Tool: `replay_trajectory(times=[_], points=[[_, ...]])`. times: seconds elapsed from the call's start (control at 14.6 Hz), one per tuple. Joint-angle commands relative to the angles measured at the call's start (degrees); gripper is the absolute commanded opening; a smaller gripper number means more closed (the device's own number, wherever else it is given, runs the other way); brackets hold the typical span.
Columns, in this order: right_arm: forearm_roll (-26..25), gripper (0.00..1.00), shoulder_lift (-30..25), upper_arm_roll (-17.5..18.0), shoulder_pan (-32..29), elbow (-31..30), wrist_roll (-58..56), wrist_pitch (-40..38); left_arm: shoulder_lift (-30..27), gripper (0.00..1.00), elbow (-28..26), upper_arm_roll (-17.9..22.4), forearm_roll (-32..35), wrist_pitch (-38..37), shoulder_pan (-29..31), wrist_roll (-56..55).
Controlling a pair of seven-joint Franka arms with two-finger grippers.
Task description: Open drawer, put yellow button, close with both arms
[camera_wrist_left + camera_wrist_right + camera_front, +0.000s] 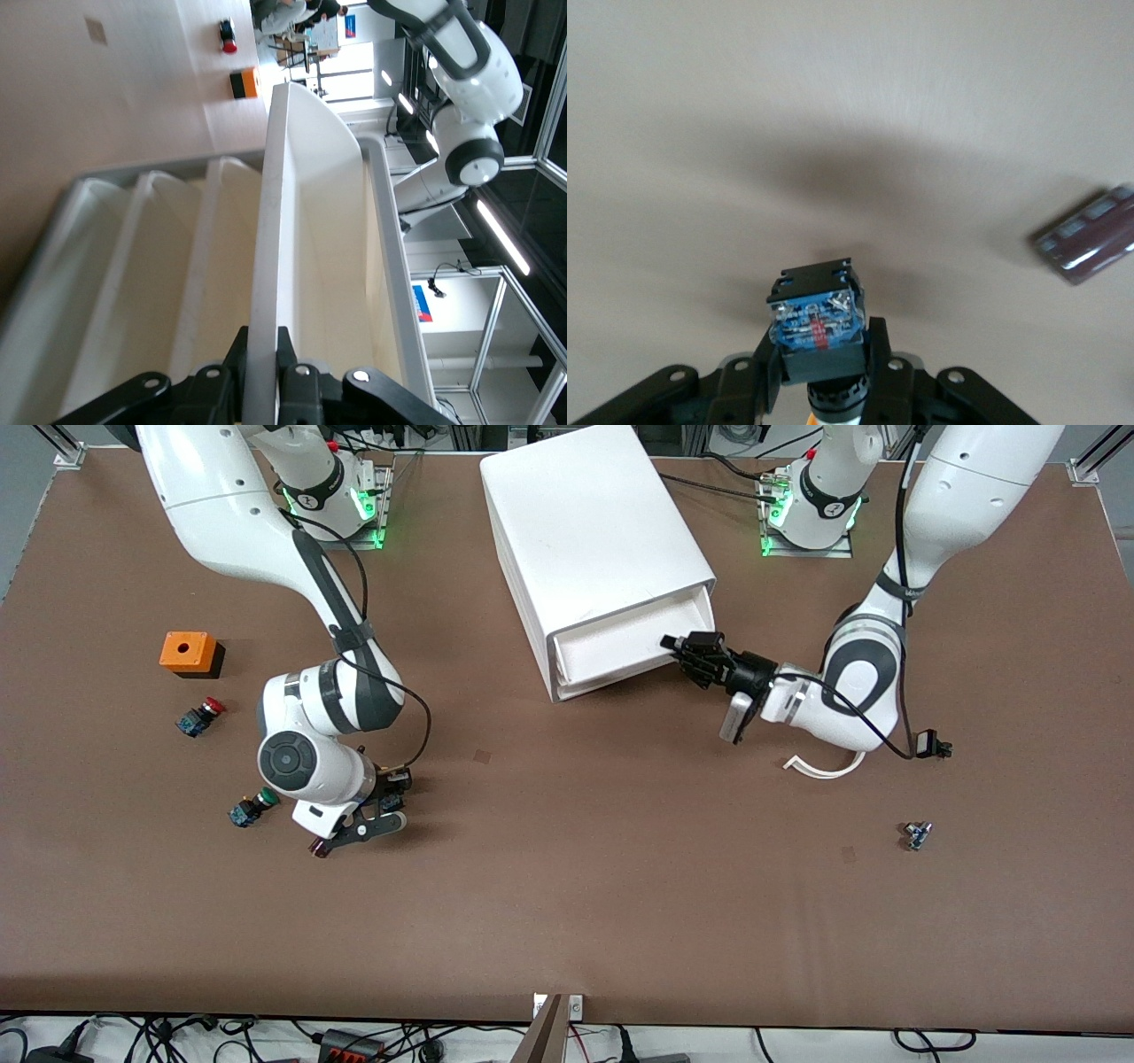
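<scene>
Pincers at work: right one on yellow button, left one on drawer.

Orange box (188,653), red-capped button (200,716) and green-capped button (252,808) lay on the table (567,903) toward the right arm's end. Right pincer (383,799) hung low over the table beside the green-capped button, fingers (879,359) clamped on the yellow button (816,317), dark blue body showing, cap mostly hidden between them. Near mid-table stood the white cabinet (592,531), its top drawer (620,642) pulled partly out toward the front camera. Left pincer (687,654) was at the drawer's front edge, fingers (288,354) pinched on the drawer's thin front wall. Small dark part (917,835) lay toward the left arm's end.
</scene>
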Motion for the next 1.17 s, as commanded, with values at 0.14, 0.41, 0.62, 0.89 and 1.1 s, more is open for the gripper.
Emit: replay_trajectory(times=[0.14,0.41,0.62,0.89,1.1], points=[[0.98,0.00,-2.21,0.13,0.61,17.35,-0.51,-15.76,6.75,0.01,11.42,1.65,5.00,0.00,0.33,-3.70],[1.07,0.00,-4.39,0.04,5.78,22.93,-0.16,-20.36,6.32,1.00,11.79,1.91,5.00,-0.09,1.38,-3.79],[1.07,0.00,-6.25,-0.05,10.97,23.02,8.16,-20.62,4.39,1.00,11.87,1.92,5.44,-3.76,3.67,-9.99],[0.99,0.00,-5.64,-0.05,19.23,25.65,20.91,-20.01,0.79,1.00,14.85,2.00,9.11,-4.31,4.29,-27.21],[0.72,0.00,-5.02,-0.14,24.77,25.74,25.06,-18.70,0.08,1.00,22.04,1.83,21.21,-4.31,4.20,-44.51]])
